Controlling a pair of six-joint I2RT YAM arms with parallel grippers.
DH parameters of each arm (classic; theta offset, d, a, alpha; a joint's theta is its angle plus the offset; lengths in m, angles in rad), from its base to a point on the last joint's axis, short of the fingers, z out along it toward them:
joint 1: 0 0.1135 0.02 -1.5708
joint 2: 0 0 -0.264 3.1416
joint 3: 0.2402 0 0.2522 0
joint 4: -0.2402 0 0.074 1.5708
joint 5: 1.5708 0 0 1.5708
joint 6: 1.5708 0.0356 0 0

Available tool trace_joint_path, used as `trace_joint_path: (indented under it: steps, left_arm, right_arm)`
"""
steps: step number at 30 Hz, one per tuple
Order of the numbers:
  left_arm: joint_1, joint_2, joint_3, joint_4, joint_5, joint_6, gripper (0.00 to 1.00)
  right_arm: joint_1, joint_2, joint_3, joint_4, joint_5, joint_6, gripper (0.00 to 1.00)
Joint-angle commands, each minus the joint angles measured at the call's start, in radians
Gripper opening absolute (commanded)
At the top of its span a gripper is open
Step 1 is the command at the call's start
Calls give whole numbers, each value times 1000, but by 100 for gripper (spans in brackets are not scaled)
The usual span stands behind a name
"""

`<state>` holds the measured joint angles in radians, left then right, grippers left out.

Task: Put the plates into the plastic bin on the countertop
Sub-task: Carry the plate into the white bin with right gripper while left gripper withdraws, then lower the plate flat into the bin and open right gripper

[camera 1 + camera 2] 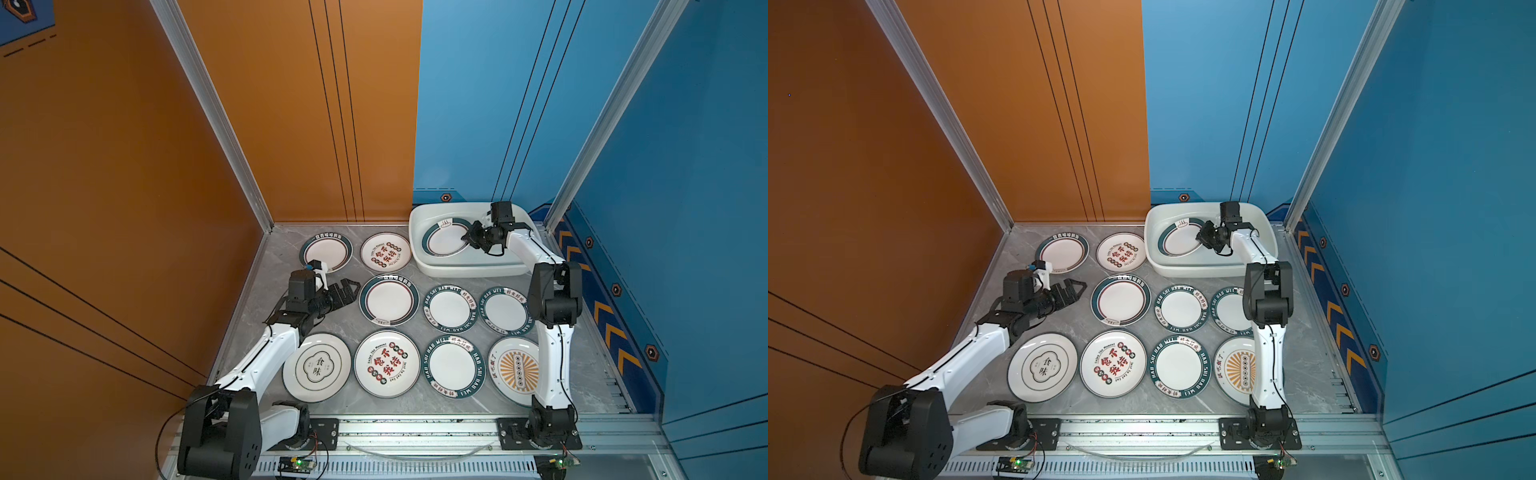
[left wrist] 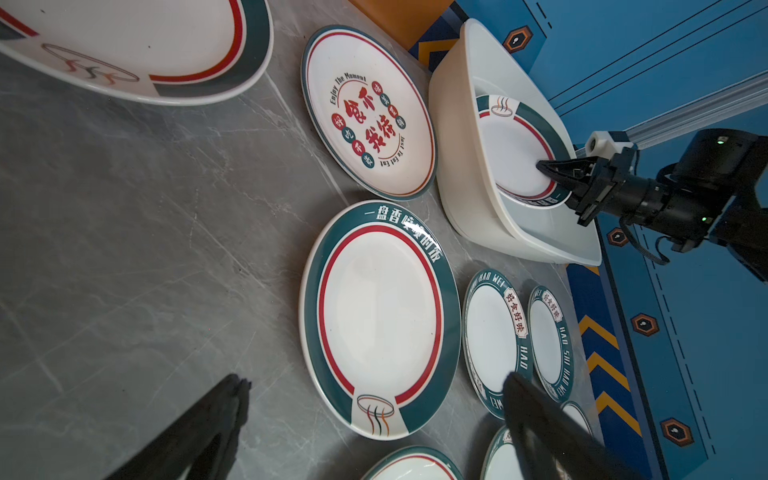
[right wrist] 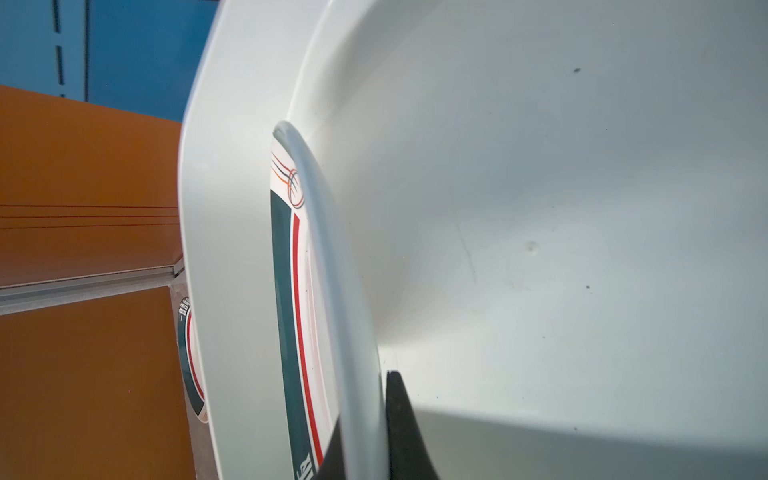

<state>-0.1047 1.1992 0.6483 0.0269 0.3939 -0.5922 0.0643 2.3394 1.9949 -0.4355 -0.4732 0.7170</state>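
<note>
Countertop (image 1: 592,365) bin (image 1: 417,245) surrounds a plate (image 1: 444,242), its rim clamped between right jaws.

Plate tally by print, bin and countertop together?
Teal-band red-ring plates: 3
Red-lettering plates: 2
HAO SHI HAO WEI plates: 3
Cloud-emblem plate: 1
Orange sunburst plate: 1
Total: 10
</note>
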Motion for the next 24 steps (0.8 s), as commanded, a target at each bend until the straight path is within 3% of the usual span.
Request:
trace_joint_path:
  steps: [1, 12, 16, 20, 24]
  left_arm:
    - [7, 20, -24, 40, 23, 0, 98]
    - [7, 35, -26, 44, 30, 5, 98]
    - [7, 47, -19, 45, 36, 6, 98]
    - [7, 52, -19, 45, 36, 10, 98]
    - [7, 63, -20, 47, 36, 10, 98]
  right_arm:
    - [-2, 29, 76, -14, 3, 42, 0]
    - [0, 186, 201, -32, 43, 100, 4]
    - [0, 230, 249, -45, 65, 109, 10]
    - [5, 264, 306, -92, 104, 84, 23]
    - [7, 282, 323, -122, 124, 61, 26]
